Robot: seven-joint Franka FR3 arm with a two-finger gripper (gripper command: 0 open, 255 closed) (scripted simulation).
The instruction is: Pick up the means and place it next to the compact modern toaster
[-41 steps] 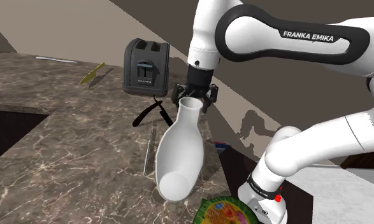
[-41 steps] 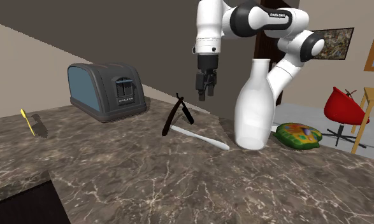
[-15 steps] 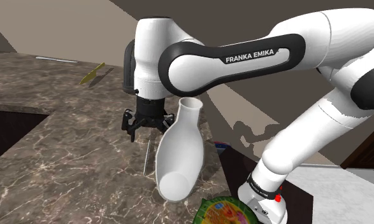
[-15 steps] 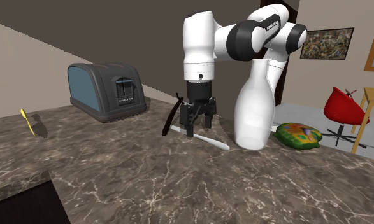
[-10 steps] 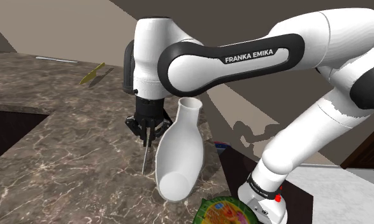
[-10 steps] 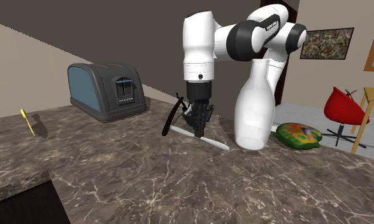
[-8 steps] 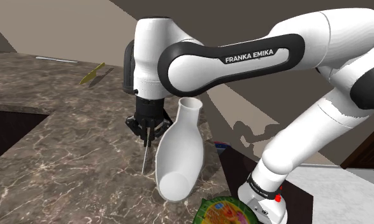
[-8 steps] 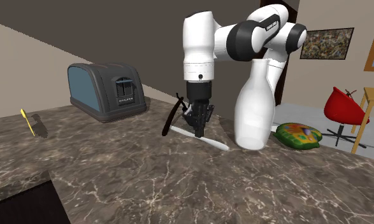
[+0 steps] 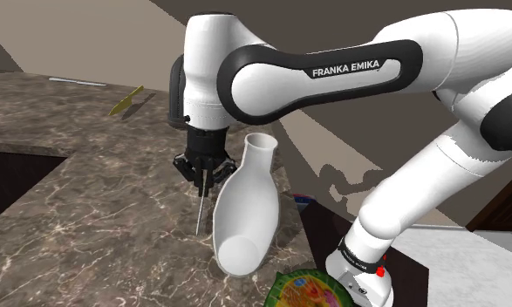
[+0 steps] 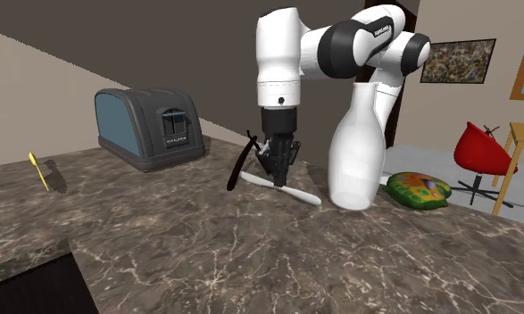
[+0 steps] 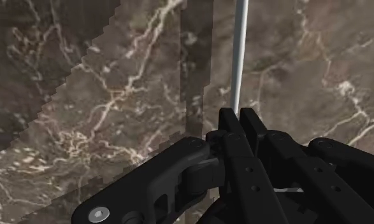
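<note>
Firmly, the black two-finger gripper (image 10: 274, 175) clamps the slim white rod (image 10: 301, 194) down at the dark veined marble counter (image 10: 206, 254), near the tall white vase (image 10: 353, 152), apart from the dark grey toaster (image 10: 153, 125).

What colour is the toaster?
Dark grey, with a blue side panel; the toaster shows best in the second exterior view.

In the second exterior view, the rod (image 10: 300, 194) is between toaster (image 10: 148, 128), left, and bottle (image 10: 356, 152), right; both stand on the desk (image 10: 206, 259).
</note>
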